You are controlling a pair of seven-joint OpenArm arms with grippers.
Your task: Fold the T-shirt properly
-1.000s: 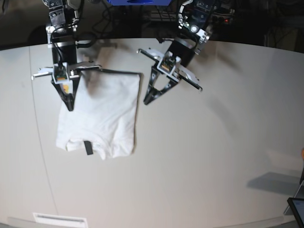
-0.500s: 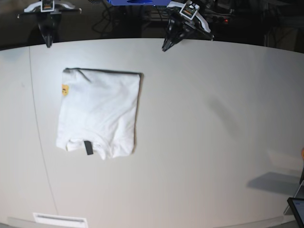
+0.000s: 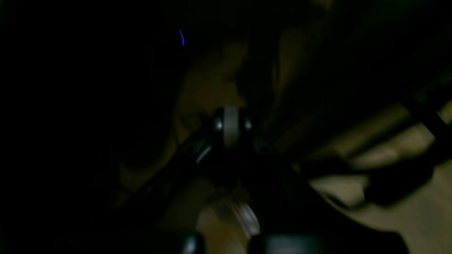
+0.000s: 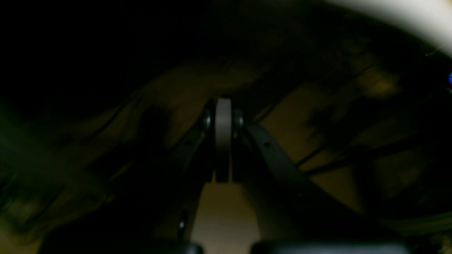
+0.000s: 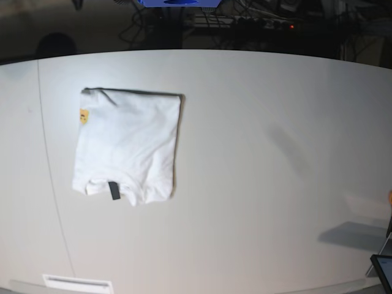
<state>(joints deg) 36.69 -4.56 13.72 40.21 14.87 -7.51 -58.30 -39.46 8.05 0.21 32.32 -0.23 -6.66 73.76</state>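
While the left wrist view is dark and blurred, the left gripper (image 3: 231,128) shows its jaws pressed together on nothing. Through the right wrist view, the right gripper (image 4: 223,134) likewise has its jaws closed and empty. From the base view, the T-shirt (image 5: 128,147) lies folded into a white rectangle on the worktop (image 5: 275,184), dark neck tag (image 5: 114,190) near its front edge.

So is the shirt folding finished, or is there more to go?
It looks finished. The T-shirt lies on the table as a compact rectangle, plain side up, its dark neck tag showing at the near edge. Nothing is in hand: both claws are shut, empty and off the table. One corner looks slightly uneven.
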